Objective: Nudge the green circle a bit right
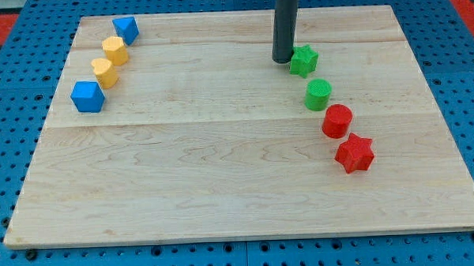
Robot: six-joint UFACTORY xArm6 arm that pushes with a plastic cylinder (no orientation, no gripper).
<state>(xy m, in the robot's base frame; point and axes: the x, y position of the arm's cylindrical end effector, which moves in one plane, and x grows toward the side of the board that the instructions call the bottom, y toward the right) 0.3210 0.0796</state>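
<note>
The green circle [318, 94] sits on the wooden board [222, 165] at the view's right, between a green star [303, 60] above it and a red circle [337, 120] below it. My tip [283, 61] stands just left of the green star, touching or nearly touching it, and up-left of the green circle, about a block's width away from it.
A red star [355, 152] lies below the red circle. At the view's upper left stand a blue block [126, 29], two yellow blocks [115, 50] [104, 72] and a blue cube [87, 96]. A blue pegboard surrounds the board.
</note>
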